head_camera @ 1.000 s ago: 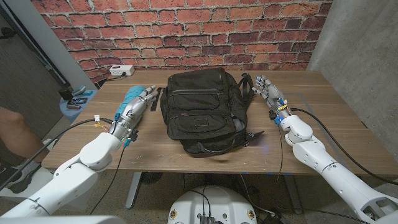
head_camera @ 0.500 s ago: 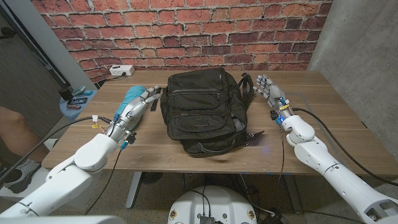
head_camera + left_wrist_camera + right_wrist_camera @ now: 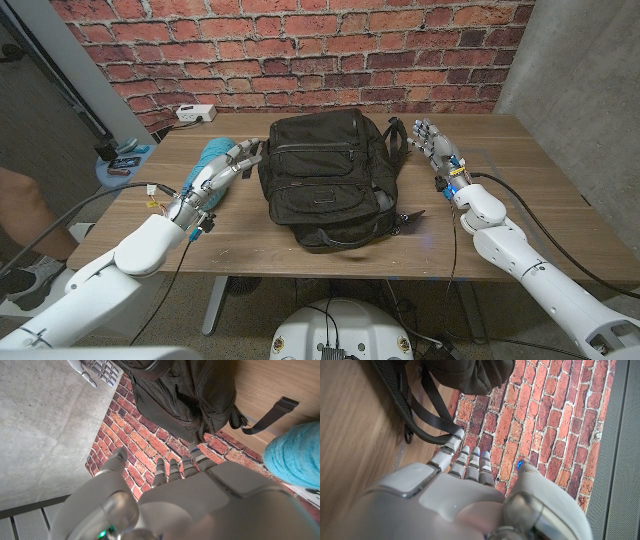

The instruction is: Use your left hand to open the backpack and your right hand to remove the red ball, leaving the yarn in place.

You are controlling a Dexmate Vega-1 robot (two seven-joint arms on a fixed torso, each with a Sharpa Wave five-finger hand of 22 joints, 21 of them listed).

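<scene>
Black fabric backpack (image 3: pixel 330 180) lies flat in the middle of a wooden surface (image 3: pixel 520 190), zipped shut, its long axis running from the near edge toward the brick wall behind. A carry handle curves off its near end.

The left hand (image 3: pixel 222 170) hovers just beside the bag's left side, fingers (image 3: pixel 243 152) spread apart and reaching toward the far left corner, holding nothing. It sits over a ball of teal yarn (image 3: pixel 210 158), which lies on the surface outside the bag, between the hand and the table's left edge. In the left wrist view the yarn (image 3: pixel 295 455) shows as a fuzzy blue mass beside a loose strap (image 3: pixel 265 417).

The right hand (image 3: pixel 432 145) stands by the bag's far right corner, near a strap loop, fingers apart and empty. Both hands are about equally close to the bag; the left one is the nearer to the zipper seam along the left side.

No red ball can be made out; it is presumably inside the closed bag. Zipper pulls are too small to locate.
</scene>
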